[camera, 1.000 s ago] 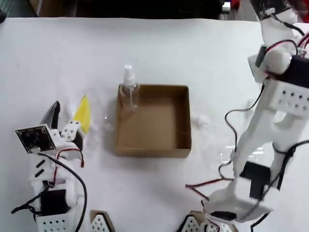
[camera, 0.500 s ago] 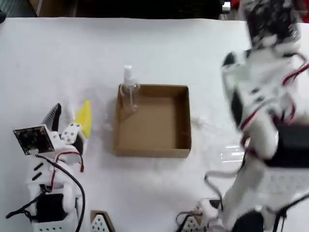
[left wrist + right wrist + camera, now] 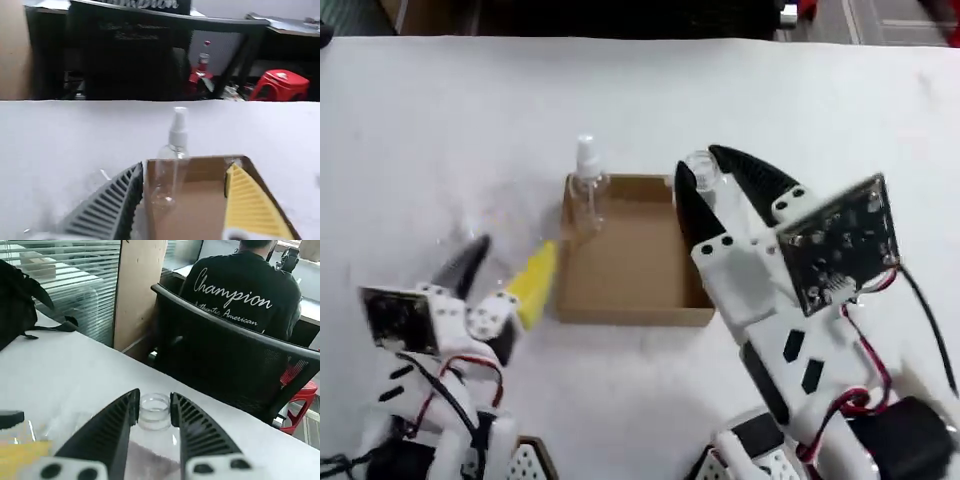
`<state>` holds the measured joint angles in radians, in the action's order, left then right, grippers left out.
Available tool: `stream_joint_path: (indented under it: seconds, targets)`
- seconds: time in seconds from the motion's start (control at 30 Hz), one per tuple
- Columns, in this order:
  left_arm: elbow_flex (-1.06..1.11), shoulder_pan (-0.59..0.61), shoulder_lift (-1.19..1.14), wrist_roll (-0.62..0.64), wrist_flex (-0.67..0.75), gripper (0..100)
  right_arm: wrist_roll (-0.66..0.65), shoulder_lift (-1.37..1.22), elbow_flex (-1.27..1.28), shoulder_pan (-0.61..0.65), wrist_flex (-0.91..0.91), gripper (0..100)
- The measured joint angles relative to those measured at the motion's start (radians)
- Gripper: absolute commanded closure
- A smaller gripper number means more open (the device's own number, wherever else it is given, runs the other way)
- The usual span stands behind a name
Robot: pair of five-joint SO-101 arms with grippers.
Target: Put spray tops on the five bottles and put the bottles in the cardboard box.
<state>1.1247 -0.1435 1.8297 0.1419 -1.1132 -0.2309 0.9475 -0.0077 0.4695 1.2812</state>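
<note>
A brown cardboard box [image 3: 620, 305] lies open mid-table. A clear bottle with a white spray top [image 3: 587, 185] stands upright at its far left corner, apparently just inside. In the left wrist view that bottle [image 3: 172, 160] rises between the grey and yellow fingers of my left gripper [image 3: 185, 169], which is open and short of it. That left gripper [image 3: 505, 268] sits left of the box. My right gripper [image 3: 699, 163] hovers over the box's far right corner, shut on a clear topless bottle [image 3: 701, 172]. Its black fingers pinch the open neck of the bottle [image 3: 154, 412].
The white table [image 3: 440, 110] stretches far and left of the box. Both arm bases crowd the near edge. Beyond the table's far edge stand a black office chair [image 3: 235, 365] with a person seated facing away, and a red stool [image 3: 280, 85].
The right arm swung in from the table's right side to the box's far right corner with the topless bottle. The left gripper edged right, towards the box.
</note>
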Motion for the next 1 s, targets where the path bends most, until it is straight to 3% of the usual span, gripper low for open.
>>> stream_joint_path:
  seconds: [0.17, 0.27, 0.6, 0.8, 1.0]
  targets:
    - [0.052, -0.25, 0.0, 0.0, 0.0, 75, 0.017, 0.118, 0.29, 0.009, -0.166, 98.2]
    - [0.06, -0.319, 0.0, 0.0, 0.0, 75, 0.017, 0.184, 0.431, 0.008, -0.244, 98.2]
    - [0.061, -0.423, 0.0, 0.063, 0.006, 75, 0.091, 0.233, 0.578, 0.011, -0.345, 98.2]
    - [0.201, -0.434, -0.002, 0.074, 0.143, 75, 0.109, 0.235, 0.578, 0.12, -0.347, 98.2]
    - [0.272, -0.436, -0.014, 0.074, 0.236, 75, 0.101, 0.212, 0.577, 0.137, -0.342, 98.2]
